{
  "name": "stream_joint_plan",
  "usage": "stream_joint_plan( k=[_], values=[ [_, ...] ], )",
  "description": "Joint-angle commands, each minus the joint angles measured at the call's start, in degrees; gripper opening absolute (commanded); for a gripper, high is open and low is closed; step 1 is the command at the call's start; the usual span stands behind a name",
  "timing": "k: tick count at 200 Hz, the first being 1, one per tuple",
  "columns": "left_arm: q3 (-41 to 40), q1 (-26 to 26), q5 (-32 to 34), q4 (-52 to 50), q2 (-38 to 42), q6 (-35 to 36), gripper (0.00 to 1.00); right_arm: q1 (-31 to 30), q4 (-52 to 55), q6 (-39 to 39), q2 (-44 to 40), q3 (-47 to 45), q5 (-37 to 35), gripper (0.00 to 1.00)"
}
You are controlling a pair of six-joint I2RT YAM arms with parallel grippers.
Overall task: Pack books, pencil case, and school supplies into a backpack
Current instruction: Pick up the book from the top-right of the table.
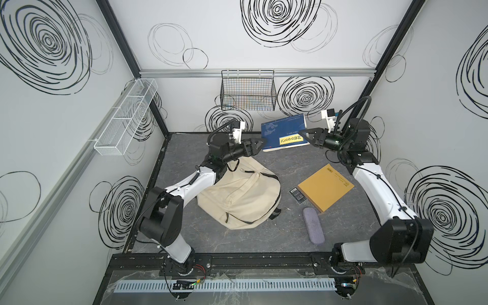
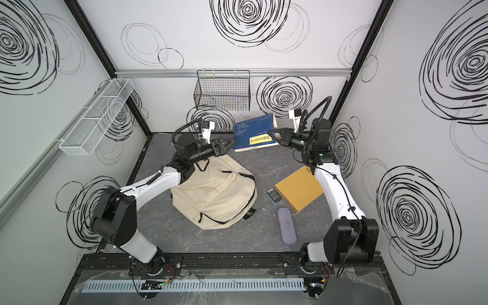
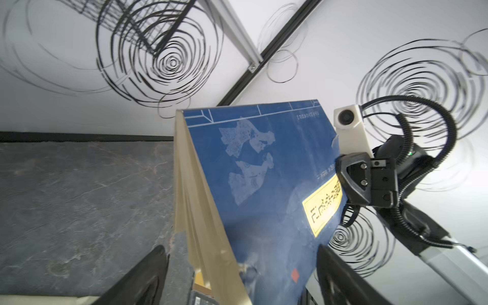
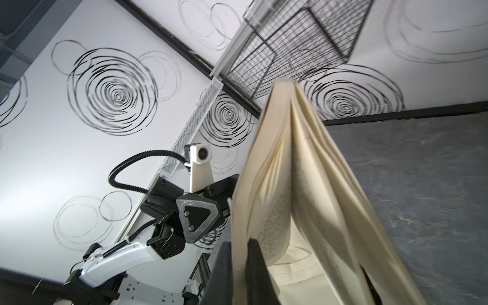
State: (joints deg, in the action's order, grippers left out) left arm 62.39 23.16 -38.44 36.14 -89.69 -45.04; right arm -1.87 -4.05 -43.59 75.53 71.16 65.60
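The navy blue book (image 1: 284,132) with a yellow label is held up at the back of the table, and in the right wrist view its pages (image 4: 303,171) fan apart. My right gripper (image 1: 306,133) is shut on its right edge, pinching the cover and some pages (image 4: 239,243). My left gripper (image 1: 260,145) is open, its fingers either side of the book's left edge (image 3: 240,253) without touching. The cream backpack (image 1: 243,195) lies below my left arm. To its right lie the mustard-yellow book (image 1: 326,187), the small dark packet of school supplies (image 1: 297,196) and the lavender pencil case (image 1: 313,225).
A black wire basket (image 1: 248,92) hangs on the back wall just above the lifted book. A white mesh shelf (image 1: 126,118) runs along the left wall. A slotted cable duct (image 1: 224,286) lies across the front, past the arm bases.
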Motion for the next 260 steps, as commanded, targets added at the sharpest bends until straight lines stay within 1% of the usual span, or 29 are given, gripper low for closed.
stream_joint_plan(
  k=[1,29,44,61,106,131,193,212,241,260],
  values=[
    [-3.8,0.1,-5.1,10.3,7.7,-1.8,0.94,-1.4,-5.5,-2.8,-5.5,-1.1,0.0,0.0],
    [-8.1,-0.9,-2.4,6.1,14.1,0.8,0.97,-4.3,-6.6,-4.9,-8.6,-2.2,1.8,0.0],
    [-8.3,-1.2,-2.4,4.2,15.7,2.0,0.97,-6.1,-6.4,-4.9,-9.7,-2.0,2.0,0.0],
    [-8.1,-1.4,-2.4,4.2,16.8,2.9,0.97,-7.8,-6.1,-5.1,-10.6,-1.5,2.4,0.0],
    [-6.1,-1.6,-3.0,4.2,17.2,4.1,0.96,-9.1,-5.7,-6.4,-12.7,0.1,3.7,0.0],
    [-7.1,-1.8,-2.7,6.1,17.6,2.8,0.94,-9.3,-5.3,-6.6,-13.7,0.1,4.1,0.0],
    [-7.7,-3.6,-1.9,7.0,18.2,0.0,0.96,-9.8,-4.6,-7.1,-15.1,0.6,3.6,0.0],
    [-7.7,-3.6,-3.7,9.7,18.1,-1.5,0.96,-10.1,-4.5,-7.1,-15.2,0.3,3.6,0.0],
    [-7.3,-3.2,-11.9,16.5,15.7,-5.6,0.94,-11.8,-5.1,-7.2,-15.2,-0.4,3.9,0.0],
    [-7.6,-3.2,-13.6,18.8,15.0,-6.8,0.91,-13.1,-5.5,-7.1,-15.4,-0.7,4.2,0.0]
  ],
)
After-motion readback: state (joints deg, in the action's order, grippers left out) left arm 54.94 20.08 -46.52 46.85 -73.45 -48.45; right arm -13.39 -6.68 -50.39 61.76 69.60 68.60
